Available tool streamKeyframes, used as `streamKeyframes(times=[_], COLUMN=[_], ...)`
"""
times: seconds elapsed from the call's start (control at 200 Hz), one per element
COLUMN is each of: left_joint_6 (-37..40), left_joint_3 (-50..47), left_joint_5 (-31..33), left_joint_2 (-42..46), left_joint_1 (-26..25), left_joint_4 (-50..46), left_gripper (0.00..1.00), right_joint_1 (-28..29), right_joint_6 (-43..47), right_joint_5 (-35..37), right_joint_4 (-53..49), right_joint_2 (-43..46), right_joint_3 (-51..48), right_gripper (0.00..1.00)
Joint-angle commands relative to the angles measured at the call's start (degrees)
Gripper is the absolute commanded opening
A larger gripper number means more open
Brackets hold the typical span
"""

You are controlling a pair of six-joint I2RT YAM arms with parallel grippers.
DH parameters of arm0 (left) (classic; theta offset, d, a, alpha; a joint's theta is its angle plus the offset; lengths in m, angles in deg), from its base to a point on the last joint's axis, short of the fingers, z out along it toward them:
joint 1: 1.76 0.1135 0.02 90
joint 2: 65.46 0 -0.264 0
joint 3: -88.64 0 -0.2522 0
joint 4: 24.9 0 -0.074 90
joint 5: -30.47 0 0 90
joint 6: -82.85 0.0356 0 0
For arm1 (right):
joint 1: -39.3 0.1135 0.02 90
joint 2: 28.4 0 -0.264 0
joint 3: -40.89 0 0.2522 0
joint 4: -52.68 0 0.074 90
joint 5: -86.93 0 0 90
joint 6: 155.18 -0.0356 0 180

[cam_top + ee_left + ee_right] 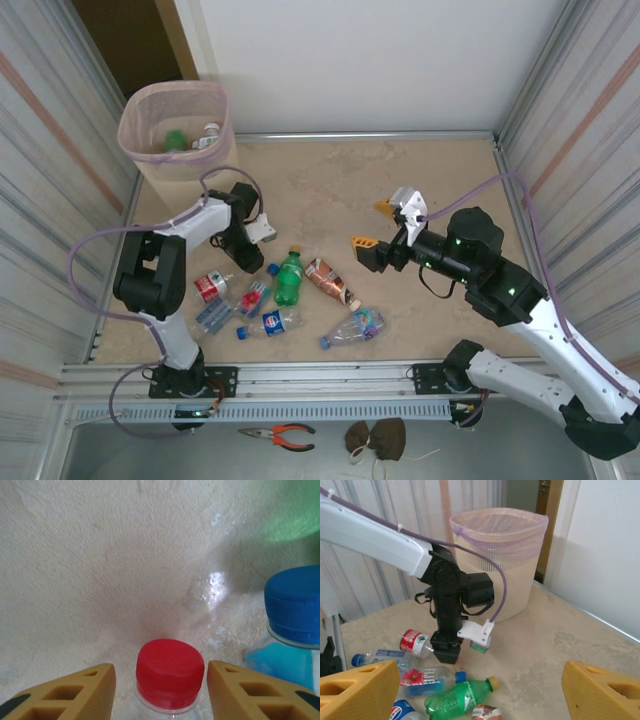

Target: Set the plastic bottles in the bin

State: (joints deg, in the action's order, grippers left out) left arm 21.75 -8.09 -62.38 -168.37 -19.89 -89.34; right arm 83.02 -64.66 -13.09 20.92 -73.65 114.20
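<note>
Top: L gripper point(243, 266) down on the near side of bin point(226, 112), at cap end of red-label bottle point(209, 287). R gripper point(375, 226) wide open, empty, well right of bin; L arm nearer.
L wrist: jaws part-open astride red cap point(170, 672), gap each side, no grip seen. Bottle axis prob. runs back under wrist, square to jaw travel; body cut off.
R wrist: cap hidden behind L gripper.

Bright, even light with soft shadows; left wrist close-up (slightly glary) looks soft.
</note>
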Motion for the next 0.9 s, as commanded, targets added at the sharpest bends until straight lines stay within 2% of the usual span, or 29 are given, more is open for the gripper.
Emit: streamKeyframes(times=[0.0, 0.301, 0.506, 0.671, 0.897], left_joint_6=[1.33, 1.2, 1.06, 0.85, 0.71], left_joint_3=[2.31, 2.92, 3.42, 3.74, 5.37], left_joint_5=[0.88, 1.98, 2.15, 2.83, 4.7], left_joint_2=[-1.97, -4.57, -4.64, -3.22, 2.28], left_joint_1=[-0.35, -0.15, 0.5, 0.89, 1.01], left_joint_4=[-0.87, -2.08, -2.56, -2.76, -3.85], left_gripper=[0.47, 0.45, 0.38, 0.31, 0.27], right_joint_1=[-0.86, -3.11, -3.87, -3.94, -3.95], right_joint_6=[-0.4, -0.95, -1.39, -1.8, -2.33], right_joint_5=[0.88, -0.41, -1.29, -1.41, -1.66], right_joint_4=[2.08, 2.02, 2.0, 2.0, 2.1], right_joint_2=[1.61, 2.64, 2.63, 2.78, 2.72], right_joint_3=[-1.02, -2.25, -2.3, -2.15, -1.62], right_gripper=[0.83, 0.83, 0.83, 0.83, 0.82])
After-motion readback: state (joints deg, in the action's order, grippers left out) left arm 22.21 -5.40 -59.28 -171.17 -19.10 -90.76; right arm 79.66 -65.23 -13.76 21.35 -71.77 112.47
